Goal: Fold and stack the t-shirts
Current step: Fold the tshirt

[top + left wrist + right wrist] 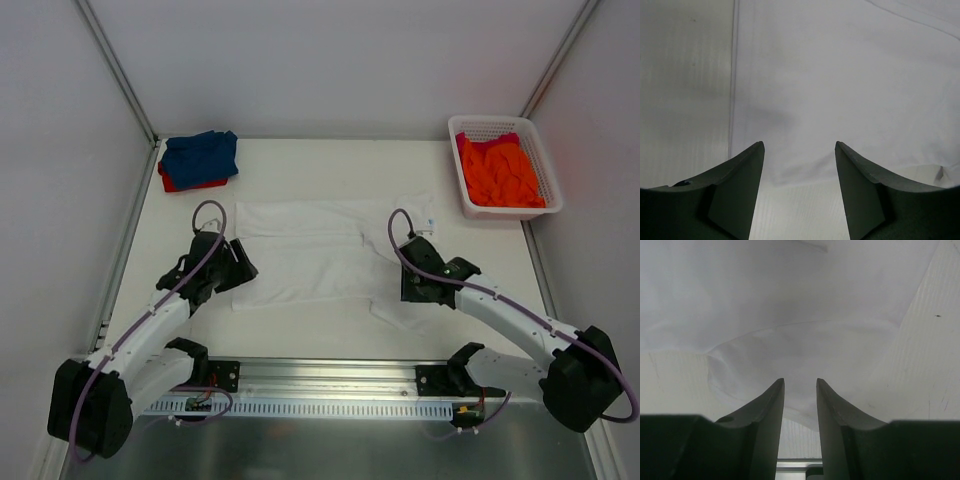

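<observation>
Overall: one white shirt [320, 255] lies spread flat at the centre of the table [300, 330], both arms low at its near corners.
White shirt: laid crosswise, its long edges running left to right; a loose sleeve or flap trails toward the lower right of the top view.
Left gripper [240, 268]: at the shirt's lower-left corner. In the left wrist view the left gripper [799, 145] has its fingers wide apart with nothing between them; the cloth [840, 75] fills the right and centre, bare table [685, 100] the left.
Right gripper [410, 280]: on the shirt's right side, over the rumpled part. In the right wrist view the right gripper [799, 382] shows a narrow gap between its fingers, cloth [790, 300] behind them, none seen pinched.
Blue shirt [203, 155]: bunched at upper left of the table, on top of a red shirt [180, 184].
Orange shirt [500, 172]: heaped in the white basket [505, 122], upper right.
</observation>
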